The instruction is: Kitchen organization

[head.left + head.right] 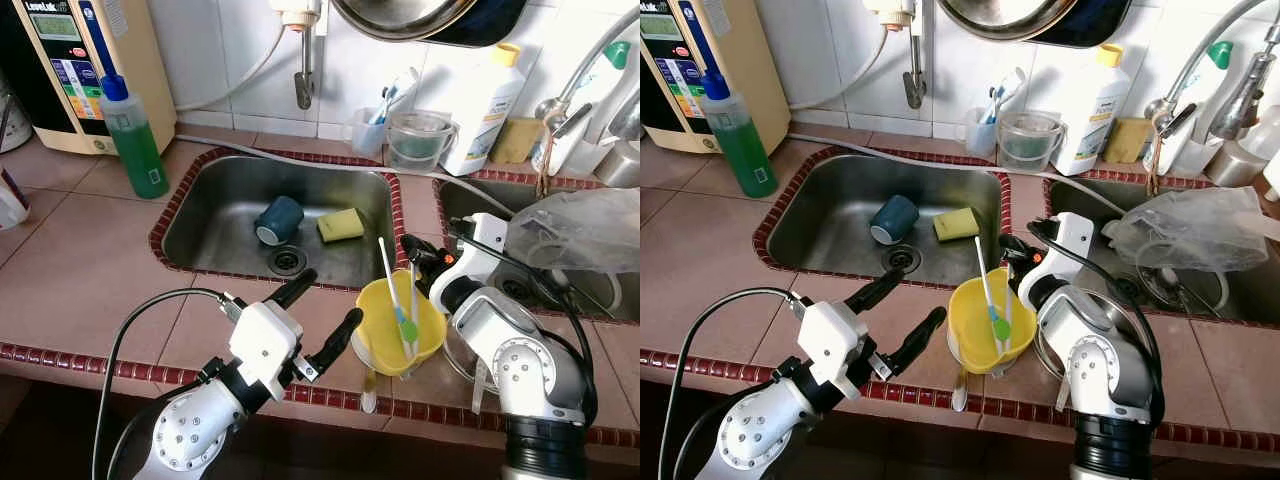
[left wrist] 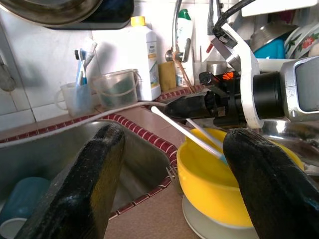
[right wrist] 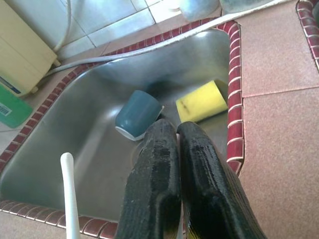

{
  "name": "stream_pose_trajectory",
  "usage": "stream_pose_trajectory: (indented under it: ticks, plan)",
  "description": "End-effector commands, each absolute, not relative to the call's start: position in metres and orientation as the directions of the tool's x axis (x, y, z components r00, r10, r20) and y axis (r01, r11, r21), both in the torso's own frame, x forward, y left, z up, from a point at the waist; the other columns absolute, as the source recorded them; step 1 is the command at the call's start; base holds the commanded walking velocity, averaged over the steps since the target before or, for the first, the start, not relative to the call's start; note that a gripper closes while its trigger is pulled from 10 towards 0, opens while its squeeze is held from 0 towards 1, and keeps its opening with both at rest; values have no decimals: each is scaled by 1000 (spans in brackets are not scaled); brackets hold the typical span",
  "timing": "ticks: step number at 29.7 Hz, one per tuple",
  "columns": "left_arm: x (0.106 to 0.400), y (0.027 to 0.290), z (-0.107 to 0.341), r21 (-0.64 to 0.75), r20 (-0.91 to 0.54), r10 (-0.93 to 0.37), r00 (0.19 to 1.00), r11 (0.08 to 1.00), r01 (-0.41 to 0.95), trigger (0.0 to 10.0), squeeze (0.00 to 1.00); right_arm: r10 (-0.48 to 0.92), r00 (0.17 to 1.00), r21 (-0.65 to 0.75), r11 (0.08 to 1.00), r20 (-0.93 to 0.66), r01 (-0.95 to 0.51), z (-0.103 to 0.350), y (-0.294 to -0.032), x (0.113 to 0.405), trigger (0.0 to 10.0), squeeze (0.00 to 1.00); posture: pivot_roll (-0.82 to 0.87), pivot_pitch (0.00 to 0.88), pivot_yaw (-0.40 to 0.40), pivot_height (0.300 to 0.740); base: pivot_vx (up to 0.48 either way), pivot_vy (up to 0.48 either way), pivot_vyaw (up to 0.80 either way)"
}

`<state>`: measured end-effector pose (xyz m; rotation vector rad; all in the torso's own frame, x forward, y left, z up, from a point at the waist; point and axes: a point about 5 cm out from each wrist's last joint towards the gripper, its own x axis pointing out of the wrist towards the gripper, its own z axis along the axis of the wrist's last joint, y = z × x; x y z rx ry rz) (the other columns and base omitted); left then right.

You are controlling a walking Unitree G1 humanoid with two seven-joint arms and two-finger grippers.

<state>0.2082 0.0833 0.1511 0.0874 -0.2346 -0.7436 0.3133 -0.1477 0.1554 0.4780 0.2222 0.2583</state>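
Steel sink (image 1: 220,200) holds a teal cup (image 1: 278,219) and sponge (image 1: 340,224). The left gripper (image 1: 325,310) hovers over the worktop with fingers spread wide, empty. The yellow bowl (image 1: 385,345) sits beside it, where the right gripper (image 3: 172,149), fingers pressed together, seems to pinch one of its white utensils. Next likely lifts the utensil out.

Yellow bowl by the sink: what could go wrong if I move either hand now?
1. The yellow bowl sits near the counter's front edge with two white utensils sticking up; the open left hand beside it could nudge it off.
2. The right hand, shut on one utensil, hovers just behind the bowl at the sink rim; swinging it could catch the other.
3. Anything knocked may drop onto the blue cup or yellow sponge.
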Motion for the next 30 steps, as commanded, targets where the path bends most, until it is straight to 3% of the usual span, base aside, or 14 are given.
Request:
stream_pose_trajectory:
  ticks: [1,2,3,4,17,30]
  plan:
    - [206,82,153,157,185,-682,708,732,663,10000,0,305,946,471,854,-105,-223,165,-149,315,0,0,-69,64,-38,740,0,0,0]
    - [206,82,153,156,185,-682,707,731,664,10000,0,316,944,481,844,-90,-236,167,-149,315,4510,0,-69,65,-38,740,0,0,0]
    - [206,82,153,156,185,-682,707,731,664,10000,0,324,943,489,837,-81,-246,169,-149,315,4510,0,-69,65,-38,740,0,0,0]
    - [206,82,153,154,186,-682,707,731,665,10000,0,335,941,505,821,-50,-265,172,-149,315,10000,0,-70,67,-37,740,0,0,0]
    - [208,83,153,150,182,-678,713,735,661,10000,0,421,887,584,677,192,-447,200,-153,311,10000,0,-70,76,-33,740,0,0,0]
    - [210,84,153,162,177,-674,717,738,655,10000,0,390,857,588,624,337,-515,225,-164,314,10000,0,-70,69,-28,740,0,0,0]
